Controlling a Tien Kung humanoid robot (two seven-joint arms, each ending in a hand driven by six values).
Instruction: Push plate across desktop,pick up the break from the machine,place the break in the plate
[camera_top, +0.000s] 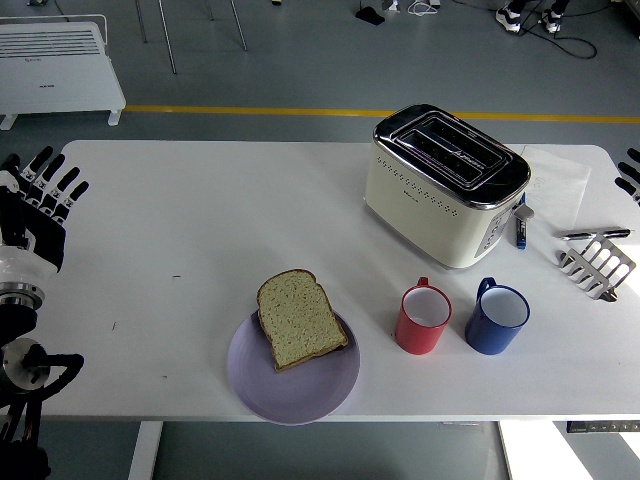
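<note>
1. Purple plate (293, 385) sits near the front edge of the white bench (200, 220), and the slice of bread (299, 318) lies on it, hanging a little over the back rim.
2. Cream toaster (448, 183) stands farther back, to the right.
3. Red mug (424, 317) and blue mug (497, 317) stand side by side in front of the toaster.
4. Left hand (38, 205) is at the left edge, fingers spread, holding nothing.
5. Right hand (632, 174) only shows fingertips, so I cannot tell.

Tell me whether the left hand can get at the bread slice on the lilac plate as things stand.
Probably yes: the left hand is open at the table's left edge, and only bare white tabletop lies between it and the bread slice on the lilac plate.
</note>
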